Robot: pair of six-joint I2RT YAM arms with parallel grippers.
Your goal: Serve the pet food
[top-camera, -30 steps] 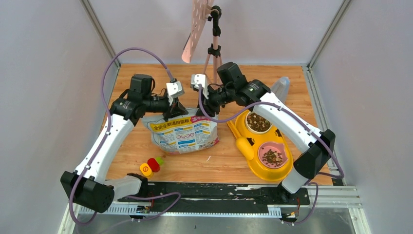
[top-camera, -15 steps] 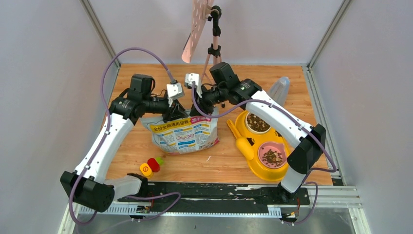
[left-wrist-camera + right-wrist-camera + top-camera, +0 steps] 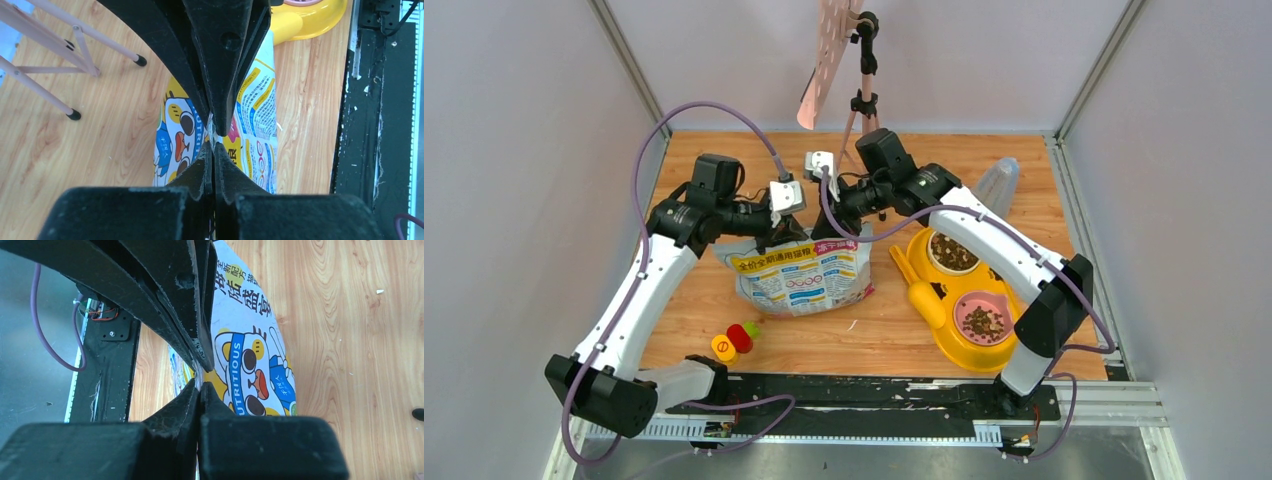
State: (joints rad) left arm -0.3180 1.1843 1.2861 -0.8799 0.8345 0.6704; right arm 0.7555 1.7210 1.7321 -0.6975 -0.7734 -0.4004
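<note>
The pet food shows as dark-brown kibble in a white bowl (image 3: 954,250) and a pink bowl (image 3: 982,320), both set in a yellow feeder tray (image 3: 944,345). A yellow scoop (image 3: 917,288) lies on the tray's left side. The white-pink-yellow printed bag (image 3: 799,280) stands in the middle of the table. My left gripper (image 3: 786,232) and my right gripper (image 3: 829,226) are both shut on the bag's top edge, close together. The left wrist view shows my left gripper (image 3: 214,140) pinching the bag (image 3: 255,125). The right wrist view shows my right gripper (image 3: 200,379) pinching the bag (image 3: 250,350).
A pink tripod (image 3: 860,110) with a perforated board stands behind the bag. A clear bottle (image 3: 1001,180) lies at the back right. Small red, yellow and green pieces (image 3: 734,338) sit front left. A black rail (image 3: 874,392) runs along the near edge.
My right arm has shifted slightly left and its gripper has closed on the bag's top beside the left gripper. My left wrist has shifted slightly right. The bag has stayed in place.
</note>
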